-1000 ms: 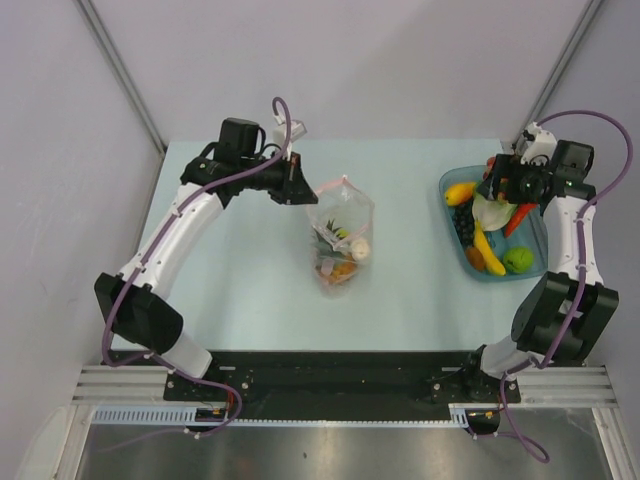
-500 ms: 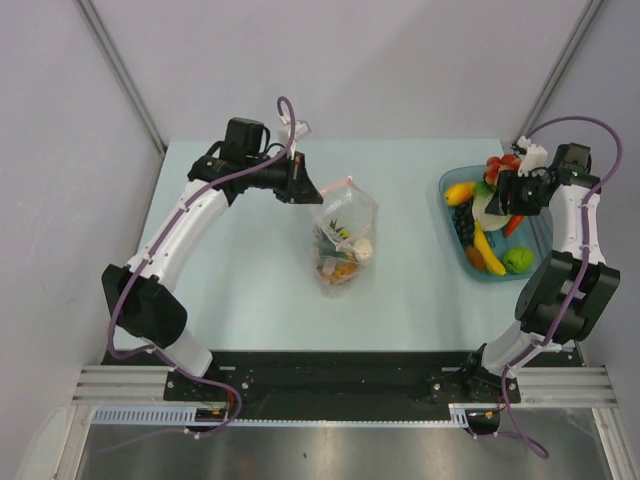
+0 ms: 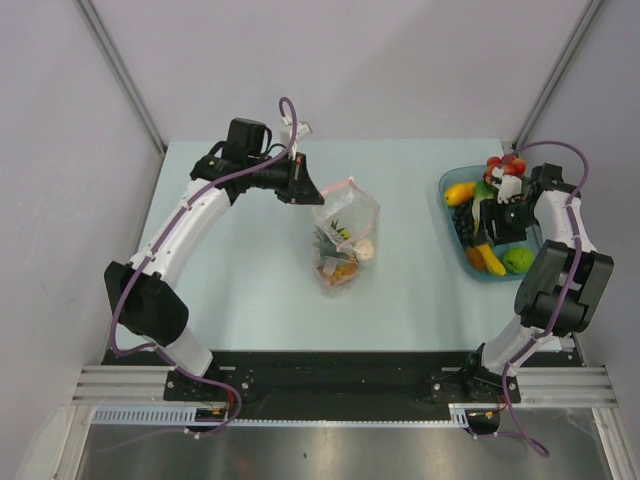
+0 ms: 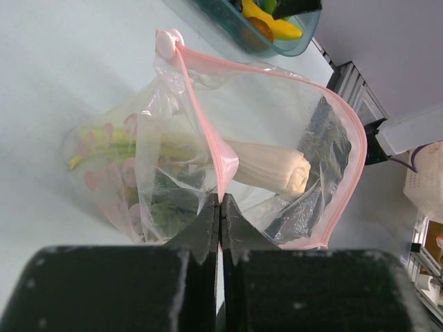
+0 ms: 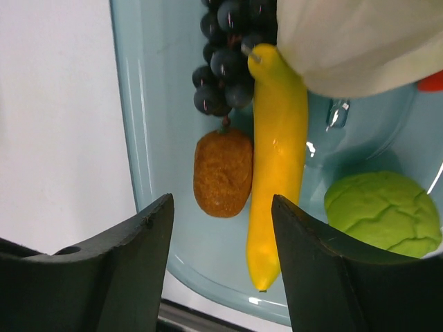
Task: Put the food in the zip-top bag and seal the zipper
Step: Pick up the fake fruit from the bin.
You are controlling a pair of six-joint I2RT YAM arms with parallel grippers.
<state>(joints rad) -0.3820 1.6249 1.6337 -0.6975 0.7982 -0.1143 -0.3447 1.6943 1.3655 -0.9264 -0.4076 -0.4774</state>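
1. The left tool (image 4: 219, 207), its jaws closed flat on the pink-red zipper strip (image 4: 225, 168), holds up one lip of the clear, pink-spotted zip-top bag (image 3: 345, 225), whose mouth gapes. The thin strip may slip free, and the mouth would collapse.
2. The bag sits mid-counter (image 3: 250, 270), well apart from the teal plastic bowl (image 5: 138, 104). A pale cylindrical toy food (image 4: 266, 166) lies inside the bag.
3. The right tool (image 5: 221, 221) hovers over the bowl, wide and empty. It straddles a brown oval toy (image 5: 223, 171) and a yellow toy banana (image 5: 277, 173), which lie just beside each other. Closing here may catch both, or squeeze one out sideways.
4. A long item entering askew may snag the free lip. That would tug the strip from the left tool.
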